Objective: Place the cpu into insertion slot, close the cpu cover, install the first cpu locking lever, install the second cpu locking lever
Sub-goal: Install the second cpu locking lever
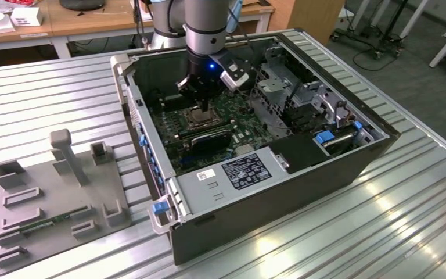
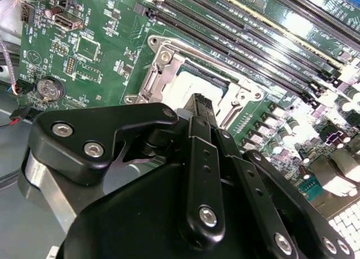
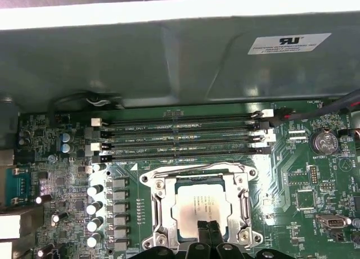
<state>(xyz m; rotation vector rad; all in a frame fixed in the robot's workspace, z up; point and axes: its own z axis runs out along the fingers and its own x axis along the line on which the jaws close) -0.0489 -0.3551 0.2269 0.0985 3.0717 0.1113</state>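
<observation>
Pale silver cpu [image 3: 203, 205] sits in insertion slot [image 3: 158, 198]; we see pincer [image 3: 207, 227] fingers pressed together on its edge, holding nothing — sideways nudge could unseat chip, bend socket pins.

pale silver cpu [image 3: 201, 207], green motherboard [image 3: 326, 175]

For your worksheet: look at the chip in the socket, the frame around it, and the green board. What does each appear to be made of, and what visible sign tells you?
The cpu: pale metal top, matte silver-tan, softly reflecting light.
The cpu cover: probably stamped steel, bright and shiny, with sharp glints and screw heads.
The motherboard: likely resin circuit board with a glossy green coat, fine traces and soldered parts.
</observation>
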